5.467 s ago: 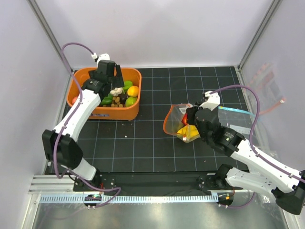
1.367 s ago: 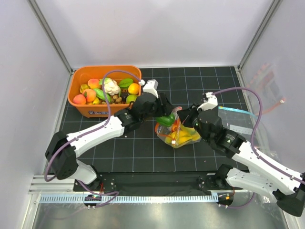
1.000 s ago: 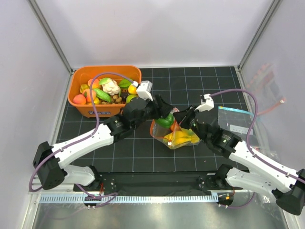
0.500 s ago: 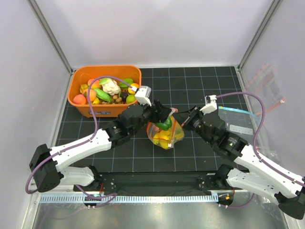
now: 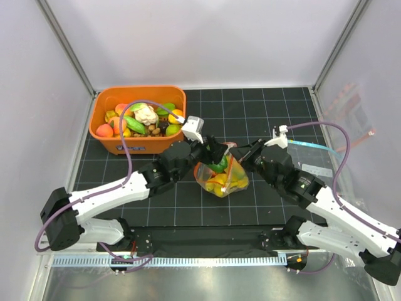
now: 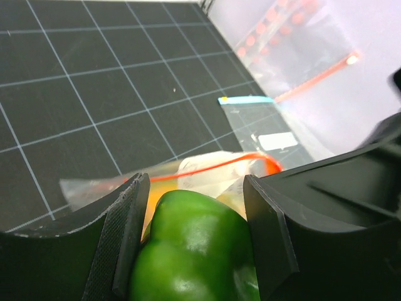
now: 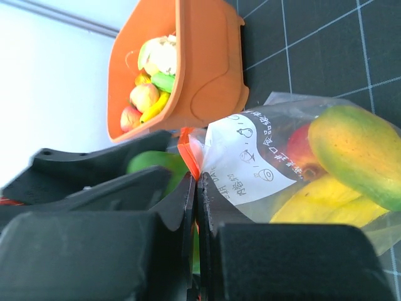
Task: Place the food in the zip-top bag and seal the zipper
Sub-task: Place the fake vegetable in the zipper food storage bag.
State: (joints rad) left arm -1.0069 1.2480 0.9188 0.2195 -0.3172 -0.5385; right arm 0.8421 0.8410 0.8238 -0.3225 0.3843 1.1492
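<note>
The zip-top bag (image 5: 220, 180) stands crumpled mid-table, with yellow, orange and red food (image 7: 351, 147) inside. My left gripper (image 5: 215, 157) is shut on a green pepper (image 6: 194, 251) and holds it at the bag's mouth, just above the red-orange zipper (image 6: 213, 163). From the right, my right gripper (image 5: 243, 153) is shut on the bag's mouth edge. In the right wrist view its fingers (image 7: 188, 200) pinch the plastic beside the zipper (image 7: 190, 153). More food (image 5: 141, 116) lies in the orange bin (image 5: 138, 145).
A flat clear bag with a blue top edge (image 5: 311, 157) lies on the mat right of the right arm. Another clear bag (image 5: 351, 110) leans on the right wall. The bin stands at the back left, close behind the left arm's wrist.
The left gripper, which was in the bin earlier, has brought the green pepper to the bag's mouth. Over the last second the right gripper drew the bag's rim slightly right and the bag bunched more upright.
</note>
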